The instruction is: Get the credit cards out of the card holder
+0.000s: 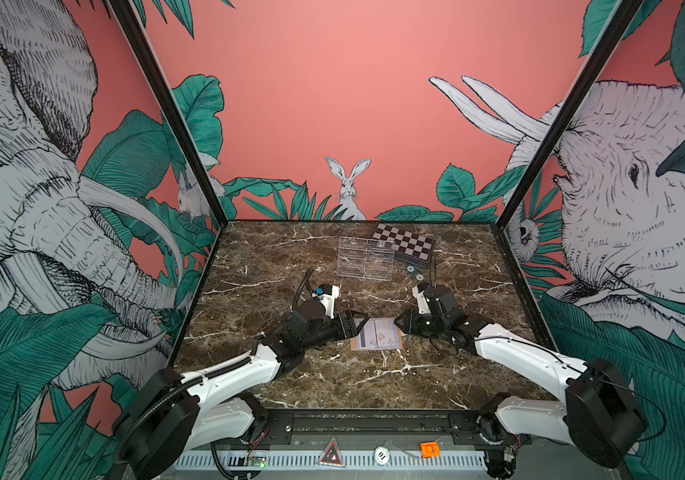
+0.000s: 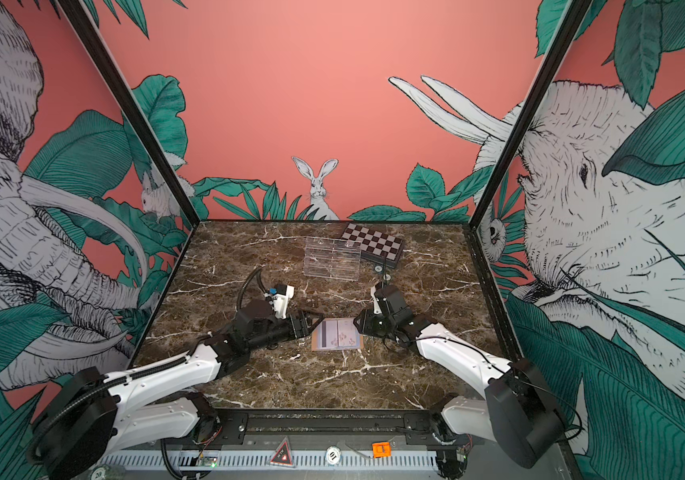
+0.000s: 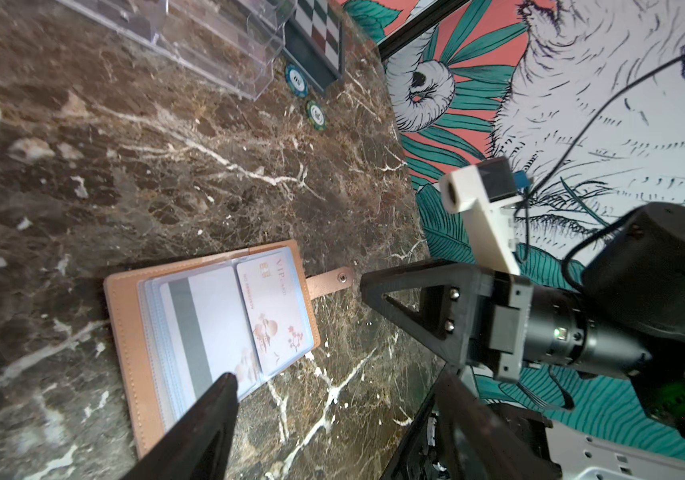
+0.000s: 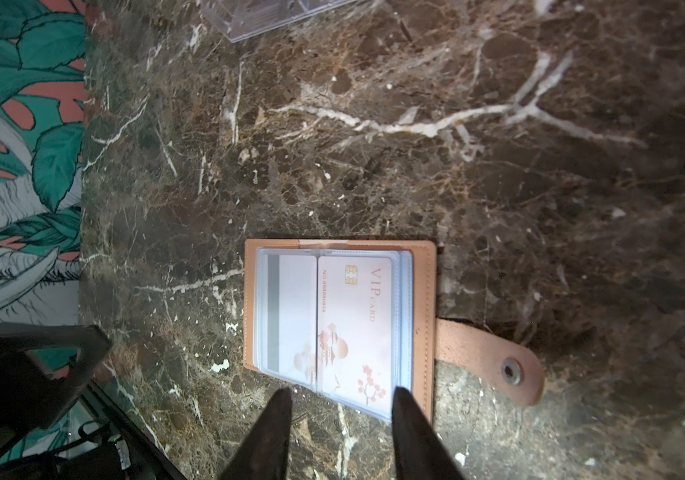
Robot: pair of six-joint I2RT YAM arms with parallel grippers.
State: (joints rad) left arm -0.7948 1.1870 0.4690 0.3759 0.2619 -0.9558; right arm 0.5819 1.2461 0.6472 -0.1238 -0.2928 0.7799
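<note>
Two credit cards point(image 4: 355, 328), one open card holder point(image 4: 423, 291)

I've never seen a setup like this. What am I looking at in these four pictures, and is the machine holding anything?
You are looking at two robot arms, white and black, mounted at the near edge of a marble table. Each arm ends in a gripper with two fingers. Two of the pictures come from a pair of cameras overhead and show the whole scene. The other two come from a small camera on each arm's wrist, looking along its fingers.

In the middle lies an open tan card holder. A striped card and a VIP card sit in its clear sleeves. Further back are a clear tray, a checkered box and two round chips.

The left gripper and the right gripper both have their fingers apart at the holder's edges. Neither is holding anything.
</note>
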